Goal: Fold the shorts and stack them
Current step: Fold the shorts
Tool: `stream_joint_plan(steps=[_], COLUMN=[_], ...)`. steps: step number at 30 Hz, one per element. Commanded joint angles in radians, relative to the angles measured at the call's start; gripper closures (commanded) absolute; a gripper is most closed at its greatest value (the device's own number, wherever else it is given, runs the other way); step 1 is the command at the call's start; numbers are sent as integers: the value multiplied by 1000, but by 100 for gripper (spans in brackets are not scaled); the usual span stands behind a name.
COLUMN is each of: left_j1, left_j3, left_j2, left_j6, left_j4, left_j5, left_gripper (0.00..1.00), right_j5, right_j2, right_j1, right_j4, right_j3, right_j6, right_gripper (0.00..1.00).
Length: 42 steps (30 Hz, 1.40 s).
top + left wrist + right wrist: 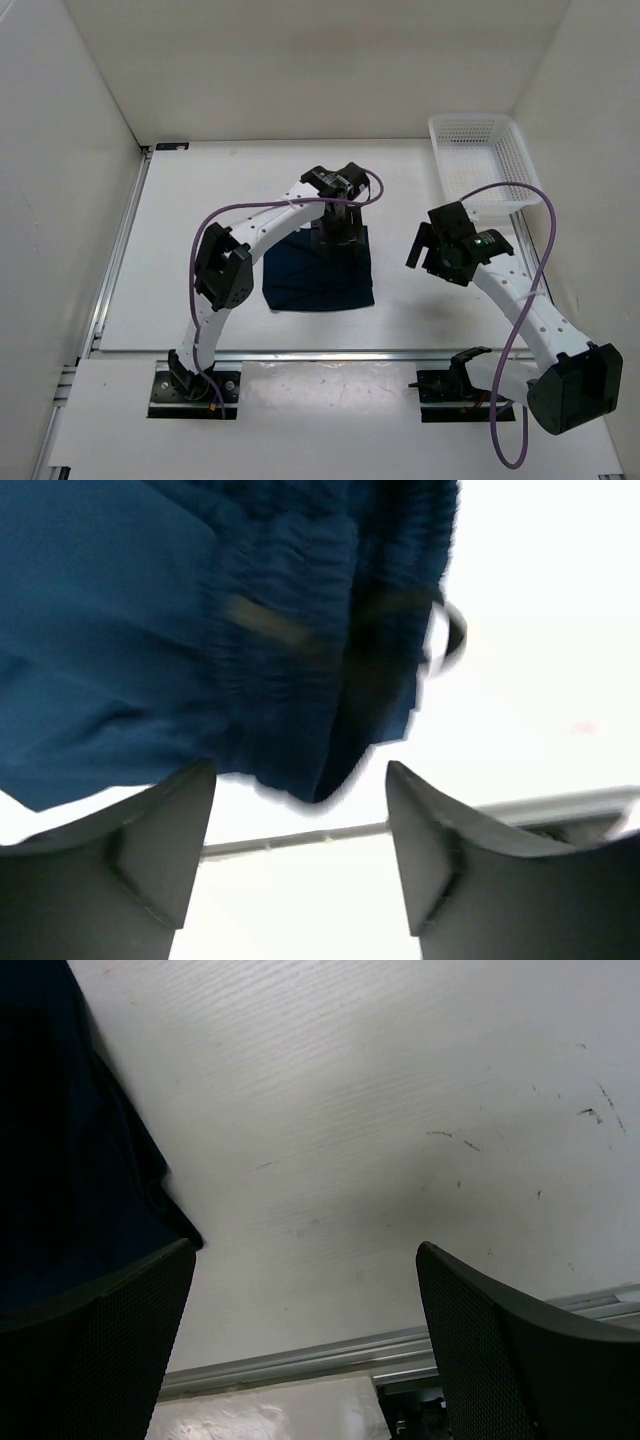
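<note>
The navy shorts point(318, 270) lie folded into a rough square in the middle of the table. My left gripper point(338, 236) hovers over their far right corner, open and empty; in the left wrist view the gathered waistband point(280, 630) sits just beyond my fingertips point(165, 825). My right gripper point(422, 245) is open and empty to the right of the shorts, over bare table; the right wrist view shows the shorts' edge point(70, 1160) at the left.
A white mesh basket point(482, 160) stands at the far right corner of the table. White walls enclose the table on three sides. A metal rail point(300, 352) runs along the near edge.
</note>
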Motion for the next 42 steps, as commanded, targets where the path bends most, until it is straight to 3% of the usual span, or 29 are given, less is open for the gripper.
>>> stream_joint_plan(steps=[1,2,3,8,17,26,32,36,38,39,40,42], left_j1=[38,59,84,216,391,435,445,445,445,445,454,454], left_j3=[53,36,16,-105,-369,-468,-513,-534,-534,-534,-544,-544], left_j2=[-138,-172,-207,-413,-643,-737,-746,-746,-755,-755,-755,-755], left_j6=[59,81,93,142,185,185,194,194,194,194,194,194], left_j4=[15,24,34,77,61,82,94,94,103,104,104,104], left_j5=[97,112,158,193,149,161,170,170,170,170,170,161], left_gripper=[19,19,12,12,14,15,16,16,16,16,16,16], right_j5=[-4,-19,-39,-237,-505,-625,-625,-599,-555,-514,-474,-412], right_j2=[-24,-33,-33,-4,258,456,536,575,566,542,528,488], right_j1=[3,3,3,15,135,158,190,210,219,238,247,261], right_j4=[10,22,34,167,378,479,524,536,536,521,484,446], right_j3=[-21,-35,-47,-56,16,94,123,132,141,151,170,198], right_j6=[1,-8,-8,-51,-112,-112,-101,-92,-83,-83,-83,-95], right_gripper=[5,5,5,5,6,1,9,32,67,91,97,100])
